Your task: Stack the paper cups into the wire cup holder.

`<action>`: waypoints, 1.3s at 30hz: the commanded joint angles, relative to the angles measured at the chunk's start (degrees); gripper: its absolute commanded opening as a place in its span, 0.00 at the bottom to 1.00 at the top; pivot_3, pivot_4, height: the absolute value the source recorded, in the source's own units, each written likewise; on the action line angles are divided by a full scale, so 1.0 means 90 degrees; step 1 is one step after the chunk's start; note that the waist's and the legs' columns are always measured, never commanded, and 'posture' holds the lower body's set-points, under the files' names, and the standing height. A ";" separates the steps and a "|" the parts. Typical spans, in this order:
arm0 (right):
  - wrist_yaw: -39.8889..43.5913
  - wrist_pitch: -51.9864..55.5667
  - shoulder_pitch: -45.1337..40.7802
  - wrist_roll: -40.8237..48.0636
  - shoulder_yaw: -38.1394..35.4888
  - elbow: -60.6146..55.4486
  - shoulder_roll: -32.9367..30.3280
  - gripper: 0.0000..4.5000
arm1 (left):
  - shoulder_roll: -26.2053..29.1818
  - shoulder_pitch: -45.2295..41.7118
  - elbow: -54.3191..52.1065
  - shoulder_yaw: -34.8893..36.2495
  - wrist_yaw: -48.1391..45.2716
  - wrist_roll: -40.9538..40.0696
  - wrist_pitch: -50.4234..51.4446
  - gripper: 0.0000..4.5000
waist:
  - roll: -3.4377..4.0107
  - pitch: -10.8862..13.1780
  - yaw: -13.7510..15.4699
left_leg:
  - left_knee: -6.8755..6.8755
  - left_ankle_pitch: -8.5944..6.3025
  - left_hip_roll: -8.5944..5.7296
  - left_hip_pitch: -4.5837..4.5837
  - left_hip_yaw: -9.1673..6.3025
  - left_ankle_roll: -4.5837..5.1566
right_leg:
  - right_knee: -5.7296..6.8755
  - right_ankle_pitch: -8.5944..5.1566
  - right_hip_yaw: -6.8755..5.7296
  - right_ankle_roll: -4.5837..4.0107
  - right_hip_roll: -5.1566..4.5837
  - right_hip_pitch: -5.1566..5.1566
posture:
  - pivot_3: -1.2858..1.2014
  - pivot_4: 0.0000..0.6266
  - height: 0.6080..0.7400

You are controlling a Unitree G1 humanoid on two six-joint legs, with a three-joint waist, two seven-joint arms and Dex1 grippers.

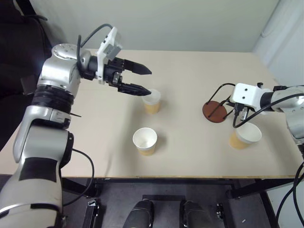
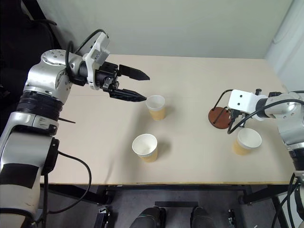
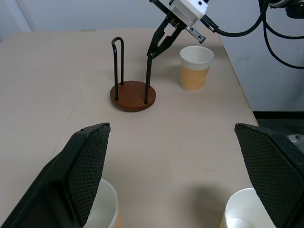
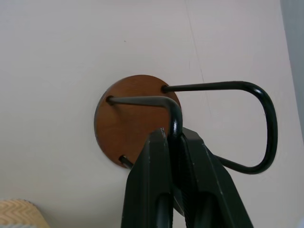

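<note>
Black wire cup holder [image 4: 137, 118] in right gripper [image 4: 175, 142]

bare table [image 1: 190, 76] far side, three paper cups [image 1: 145, 141] and wire cup holder [image 1: 214, 111] obstructing near half

The left arm is reaching out over the table, elbow bent, wrist turned so the left gripper [image 1: 141, 79] is pointing across toward the robot's right and tipping slightly down, its two black fingers gaping wide and holding nothing. The right arm is stretching in low from the right side, and the right gripper [image 4: 172, 137] is pinching its fingers together on a wire loop of the wire cup holder [image 4: 135, 118].
</note>
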 commanded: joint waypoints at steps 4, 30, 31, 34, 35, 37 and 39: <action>0.0252 -0.0085 -0.0102 0.0043 -0.0188 -0.0296 -0.0193 0.01 | -0.0015 -0.0106 -0.0032 0.0152 -0.0221 -0.0032 -0.0132 1.00 | 0.0000 0.0000 0.0002 | 0.0000 0.0000 0.0000 0.0000 -0.0001 0.0000 | 0.0000 0.0000 0.0001 -0.0002 -0.0001 0.0000 | 0.52 0.24 1.00; 0.1296 -0.0181 -0.0649 -0.0233 0.0615 -0.1940 0.0033 0.01 | -0.0151 -0.0113 0.0064 0.0080 -0.0221 -0.0090 -0.0221 1.00 | -0.0001 -0.0001 0.0001 | -0.0005 -0.0002 0.0002 -0.0001 -0.0006 -0.0003 | 0.0000 -0.0015 -0.0003 -0.0026 0.0000 -0.0002 | 0.52 0.24 1.00; 0.1243 -0.0329 -0.0579 -0.0348 0.0667 -0.1889 0.0031 0.01 | -0.0145 -0.0108 0.0054 0.0085 -0.0221 -0.0090 -0.0215 1.00 | 0.0000 0.0000 -0.0001 | -0.0004 -0.0002 0.0002 -0.0001 -0.0008 -0.0003 | 0.0001 -0.0015 -0.0003 -0.0025 -0.0002 -0.0001 | 0.52 0.24 1.00; 0.1182 -0.0464 -0.0502 -0.0454 0.0696 -0.1813 0.0079 0.01 | -0.0143 -0.0122 0.0073 0.0099 -0.0221 -0.0071 -0.0219 1.00 | 0.0000 0.0000 -0.0011 | -0.0004 -0.0002 0.0001 -0.0001 -0.0006 -0.0003 | 0.0002 -0.0006 -0.0003 -0.0009 -0.0002 -0.0002 | 0.52 0.24 1.00; 0.1184 -0.0479 -0.0493 -0.0465 0.0687 -0.1807 0.0097 0.01 | -0.0142 -0.0126 0.0075 0.0102 -0.0221 -0.0070 -0.0218 1.00 | -0.0001 0.0000 -0.0010 | -0.0003 -0.0002 0.0000 0.0001 -0.0002 -0.0003 | 0.0002 -0.0004 -0.0003 -0.0008 0.0000 -0.0002 | 0.52 0.24 1.00; 0.1171 -0.0511 -0.0479 -0.0514 0.0699 -0.1798 0.0147 0.01 | -0.0138 -0.0127 0.0071 0.0102 -0.0221 -0.0067 -0.0218 1.00 | 0.0000 0.0000 -0.0018 | -0.0002 -0.0002 0.0002 0.0000 -0.0001 -0.0003 | 0.0000 -0.0002 -0.0002 -0.0007 0.0000 -0.0001 | 0.52 0.24 1.00; 0.1137 -0.0529 -0.0474 -0.0569 0.0728 -0.1792 0.0227 0.01 | -0.0136 -0.0127 0.0069 0.0101 -0.0221 -0.0064 -0.0215 1.00 | 0.0000 0.0000 -0.0016 | 0.0000 0.0000 0.0003 0.0001 -0.0002 -0.0003 | 0.0001 -0.0005 -0.0001 -0.0012 -0.0001 -0.0001 | 0.52 0.24 1.00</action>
